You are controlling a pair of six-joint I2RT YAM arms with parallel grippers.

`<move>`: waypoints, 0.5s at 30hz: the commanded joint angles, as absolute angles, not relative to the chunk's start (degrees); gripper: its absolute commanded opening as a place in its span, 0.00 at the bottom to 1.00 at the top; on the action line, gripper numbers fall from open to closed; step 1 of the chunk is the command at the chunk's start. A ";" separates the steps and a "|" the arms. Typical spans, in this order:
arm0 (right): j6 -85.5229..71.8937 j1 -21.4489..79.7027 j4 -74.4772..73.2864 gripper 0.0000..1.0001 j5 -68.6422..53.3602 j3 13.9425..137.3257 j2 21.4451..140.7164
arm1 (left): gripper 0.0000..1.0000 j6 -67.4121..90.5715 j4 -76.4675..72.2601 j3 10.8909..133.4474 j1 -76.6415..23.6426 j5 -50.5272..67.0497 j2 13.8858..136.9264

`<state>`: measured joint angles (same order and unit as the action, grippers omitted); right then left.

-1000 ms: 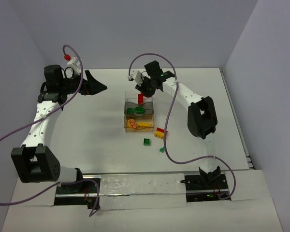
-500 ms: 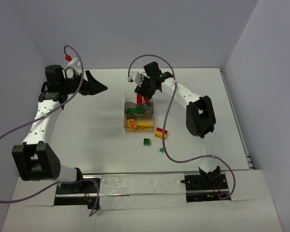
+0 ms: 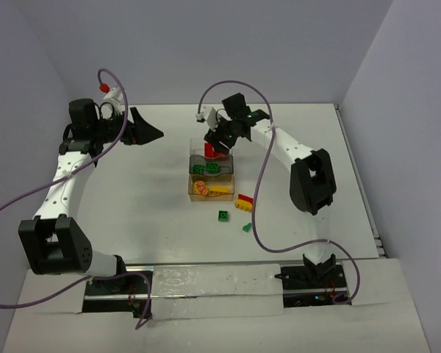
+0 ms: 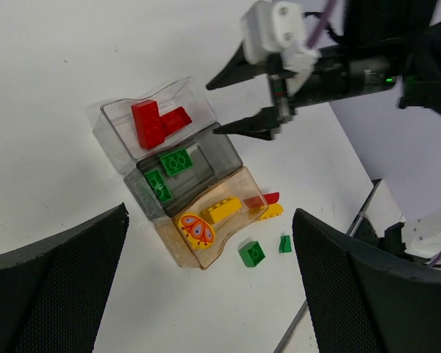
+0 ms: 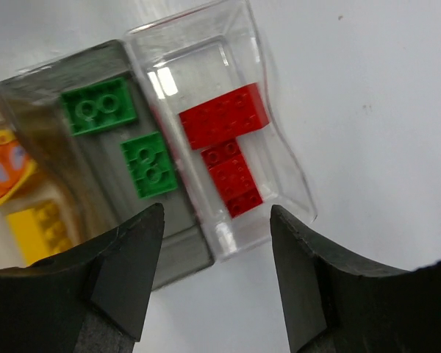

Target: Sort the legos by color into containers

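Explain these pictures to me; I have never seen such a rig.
Two white robot arms are bolted to a table, each ending in a two-finger gripper. One picture looks down from above. The other two come from cameras on the wrists, so the dark shapes at their edges are the fingers. Set in a row, the clear tray holds red bricks, the grey tray two green bricks, and the amber tray yellow pieces. A green brick, a small green piece and a yellow-and-red stack lie loose beside them. The left gripper and the right gripper are open and empty; the right one hovers above the clear tray.
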<state>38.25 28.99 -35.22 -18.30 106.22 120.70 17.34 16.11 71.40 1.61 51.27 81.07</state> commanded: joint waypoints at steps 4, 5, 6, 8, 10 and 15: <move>31.27 28.98 -35.82 0.65 -27.86 92.41 98.39 | 0.99 7.46 19.16 70.27 1.91 52.51 77.72; 30.94 29.00 -35.77 0.65 -28.12 90.18 96.37 | 0.98 6.43 19.96 69.53 1.88 52.56 77.31; 30.29 28.95 -35.93 0.65 -28.18 88.47 94.80 | 0.97 3.72 21.06 68.99 1.74 53.48 76.90; 28.04 28.60 -35.94 0.65 -28.14 83.63 90.83 | 0.97 -5.44 25.26 68.03 0.07 55.46 76.22; 25.96 27.95 -35.07 0.65 -28.39 78.66 86.20 | 0.96 -13.96 30.52 67.41 -4.62 53.64 75.59; 19.19 22.93 -32.64 0.67 -28.98 67.28 78.02 | 0.92 -22.56 33.62 63.85 -26.86 38.86 74.93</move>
<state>25.97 27.15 -34.10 -28.11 74.34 82.72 -10.45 28.22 66.09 -11.74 47.48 76.73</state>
